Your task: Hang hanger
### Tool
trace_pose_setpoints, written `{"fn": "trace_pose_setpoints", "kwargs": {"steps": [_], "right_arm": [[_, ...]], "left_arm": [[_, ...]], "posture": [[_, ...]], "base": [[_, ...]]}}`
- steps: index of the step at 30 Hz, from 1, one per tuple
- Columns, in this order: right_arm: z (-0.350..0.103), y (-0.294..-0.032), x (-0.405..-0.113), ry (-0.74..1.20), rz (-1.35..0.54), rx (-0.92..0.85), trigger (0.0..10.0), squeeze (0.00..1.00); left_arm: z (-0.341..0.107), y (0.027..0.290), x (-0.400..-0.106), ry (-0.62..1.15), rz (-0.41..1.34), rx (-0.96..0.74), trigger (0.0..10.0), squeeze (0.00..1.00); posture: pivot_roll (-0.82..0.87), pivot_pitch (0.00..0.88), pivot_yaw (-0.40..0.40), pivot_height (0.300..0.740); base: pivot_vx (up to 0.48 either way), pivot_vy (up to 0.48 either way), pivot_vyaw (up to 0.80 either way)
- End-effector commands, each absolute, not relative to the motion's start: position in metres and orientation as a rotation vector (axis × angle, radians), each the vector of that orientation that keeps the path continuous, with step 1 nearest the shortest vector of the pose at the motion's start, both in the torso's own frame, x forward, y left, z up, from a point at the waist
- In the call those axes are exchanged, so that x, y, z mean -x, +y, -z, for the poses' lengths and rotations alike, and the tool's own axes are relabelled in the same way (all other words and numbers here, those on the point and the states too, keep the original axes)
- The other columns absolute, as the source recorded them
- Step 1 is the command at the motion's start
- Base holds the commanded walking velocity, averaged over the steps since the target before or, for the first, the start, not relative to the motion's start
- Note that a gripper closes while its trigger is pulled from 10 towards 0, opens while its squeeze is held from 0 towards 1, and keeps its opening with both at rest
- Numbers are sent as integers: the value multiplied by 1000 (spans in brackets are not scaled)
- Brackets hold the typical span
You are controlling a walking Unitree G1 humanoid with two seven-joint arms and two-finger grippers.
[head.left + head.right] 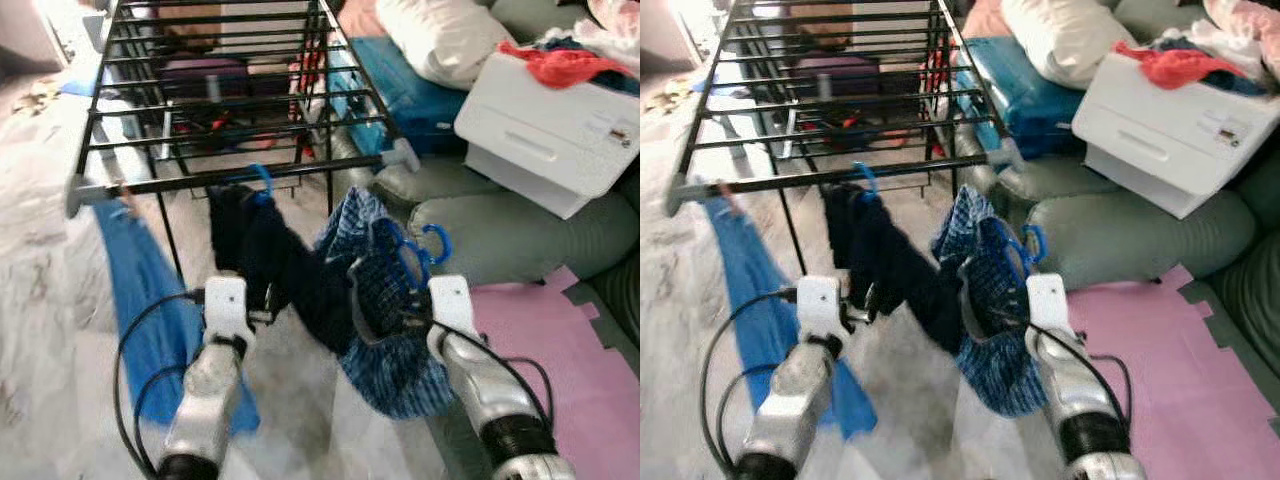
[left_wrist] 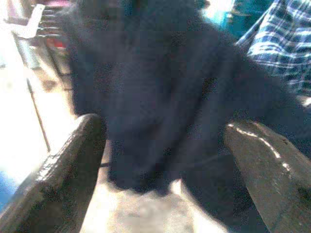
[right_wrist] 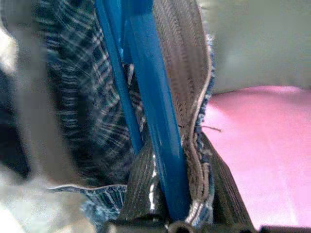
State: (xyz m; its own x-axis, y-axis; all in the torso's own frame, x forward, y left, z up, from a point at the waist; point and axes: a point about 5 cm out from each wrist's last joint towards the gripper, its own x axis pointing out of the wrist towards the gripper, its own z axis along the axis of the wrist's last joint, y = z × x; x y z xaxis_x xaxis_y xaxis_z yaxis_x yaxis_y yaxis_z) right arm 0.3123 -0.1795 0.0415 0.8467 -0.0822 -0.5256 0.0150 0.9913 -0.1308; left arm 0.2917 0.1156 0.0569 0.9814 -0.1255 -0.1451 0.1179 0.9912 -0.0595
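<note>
A black drying rack stands ahead. One blue hanger is hooked on its front rail and carries a dark navy garment. My left gripper is open, its fingers either side of that garment's lower part. My right gripper is shut on a second blue hanger, which holds a blue plaid garment. That hanger's hook hangs free, below and to the right of the rail.
A grey-green sofa stands to the right with a white plastic box, a red cloth and a white pillow on it. A pink floor mat lies at the right. A blue cloth hangs at the rack's left end.
</note>
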Motion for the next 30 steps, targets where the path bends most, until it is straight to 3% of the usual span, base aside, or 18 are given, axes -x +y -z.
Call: {"fn": "trace_pose_setpoints", "kwargs": {"steps": [1, 6, 20, 30], "right_arm": [[-53, -176, -320, 501, 58, 111, 10000, 0], [-56, -172, -327, 482, 1, 169, 10000, 0], [-65, -151, -344, 458, -49, 184, 10000, 0], [-66, -147, -347, 437, -26, 140, 10000, 0]], "left_arm": [[-58, 124, -291, 145, 105, 33, 10000, 0], [-48, 143, -282, 185, 50, -3, 10000, 0], [-49, 133, -280, 205, 72, 46, 10000, 0], [-52, 139, -280, 194, 82, 29, 10000, 0]], "posture": [[11, 48, -22, 740], [23, 36, -27, 740], [61, 28, -21, 740], [70, 36, -14, 740]], "base": [[394, 0, 0], [223, 0, 0], [0, 0, 0], [0, 475, 0]]}}
